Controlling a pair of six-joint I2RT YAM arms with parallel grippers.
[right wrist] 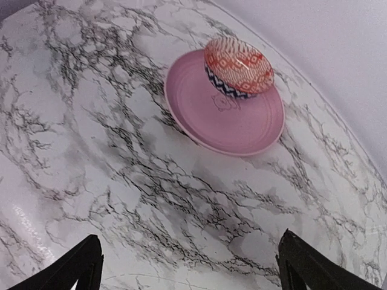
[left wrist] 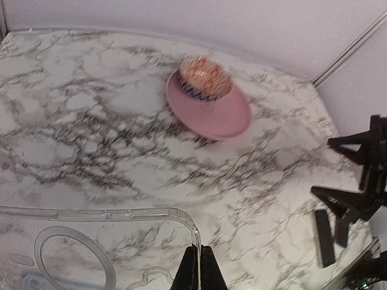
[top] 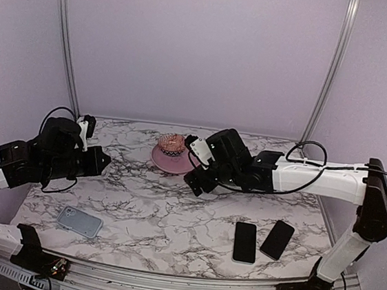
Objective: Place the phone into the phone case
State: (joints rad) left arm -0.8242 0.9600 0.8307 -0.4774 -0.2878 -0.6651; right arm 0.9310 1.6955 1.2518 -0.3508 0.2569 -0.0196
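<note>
So at this point the left pincer [left wrist: 198, 260] was clamped shut on the thin side wall of the case [left wrist: 97, 254], right by a corner. From the wrist cam the case looked to be held up off the surface [top: 172, 212], back toward the cam, white ring showing. You basically couldn't see it from the top cam since it's clear. My guess is the edge grip was on purpose: pinching just the rim leaves the whole pocket free for something to slide in. The phone [top: 244, 242] was lying flat, screen up, at the near right of the surface, just beside a dark phone [top: 277, 239]. It was well apart from the case, nothing touching it. The right pincer [right wrist: 187, 241] was spread wide with nothing in it, hovering over bare marble near the plate [right wrist: 242, 127] with the bowl [right wrist: 237, 66] on it. I figure that arm was free to go grab the phone since it's on its side. The grey-blue slab [top: 79, 222] sat near left, out of the way. So, early days: case in hand, phone not yet picked up.
</note>
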